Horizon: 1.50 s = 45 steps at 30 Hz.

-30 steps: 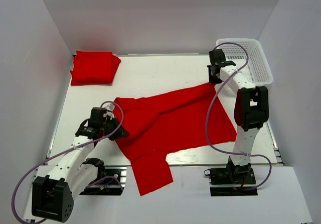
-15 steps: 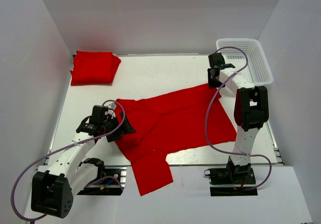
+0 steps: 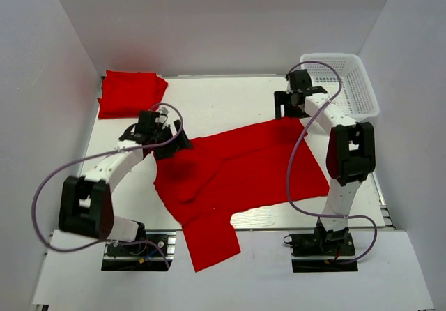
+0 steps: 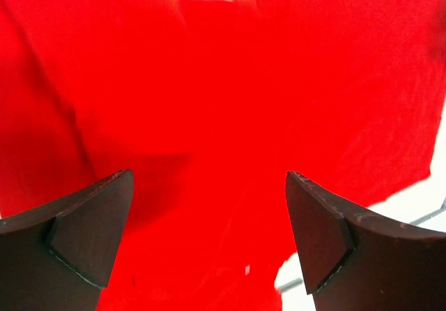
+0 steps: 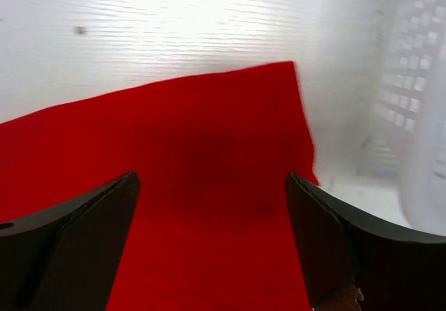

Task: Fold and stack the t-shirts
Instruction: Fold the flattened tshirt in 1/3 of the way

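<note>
Item one: plain bright red short-sleeved cloth t-shirt, opened out (image 3: 244,175), lying flat and skewed across the middle of the white tabletop (image 3: 223,105); its far corner reaches toward the right rear, its left edge is rumpled, and one part runs past the near edge of the tabletop between the two arm bases. Item two: second bright red t-shirt, folded into a compact rectangle (image 3: 131,93), resting at the far left corner of the tabletop, well apart from the first. Item three: white plastic mesh basket (image 3: 357,81), at the far right corner, just beside the spread shirt's far corner; contents cannot be told. Left hand (image 3: 175,142): released, fingers wide apart with nothing between them, poised over the upper left edge of the spread shirt; its wrist view is filled with red cloth below the dark fingertips, and whether they touch the cloth cannot be told. Right hand (image 3: 287,106): released likewise, fingers spread and gripping nothing, over the far right corner of the same shirt; its wrist view shows that corner lying flat on the tabletop, with the basket's mesh wall to the right. A pale lilac cable (image 3: 300,150) loops along the right arm
</note>
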Tool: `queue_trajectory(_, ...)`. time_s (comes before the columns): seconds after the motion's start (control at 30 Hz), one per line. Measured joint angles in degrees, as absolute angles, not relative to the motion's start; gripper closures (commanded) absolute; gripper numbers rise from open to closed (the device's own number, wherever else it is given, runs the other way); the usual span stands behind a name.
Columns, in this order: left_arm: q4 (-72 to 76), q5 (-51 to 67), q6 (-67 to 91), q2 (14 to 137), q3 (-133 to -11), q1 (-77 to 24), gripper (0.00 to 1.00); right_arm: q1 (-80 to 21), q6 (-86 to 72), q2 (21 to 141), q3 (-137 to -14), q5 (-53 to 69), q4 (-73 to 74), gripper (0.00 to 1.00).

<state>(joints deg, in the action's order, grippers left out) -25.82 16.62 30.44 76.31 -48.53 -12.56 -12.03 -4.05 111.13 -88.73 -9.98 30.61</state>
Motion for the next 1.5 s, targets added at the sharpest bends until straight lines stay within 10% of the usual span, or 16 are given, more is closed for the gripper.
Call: queue_trajectory(1.5,-34.0,4.1,34.5,131.6,-106.6,-7.5,0.0,-10.2,-20.6,132.7,-107.4,-10.5,25.6,0.1)
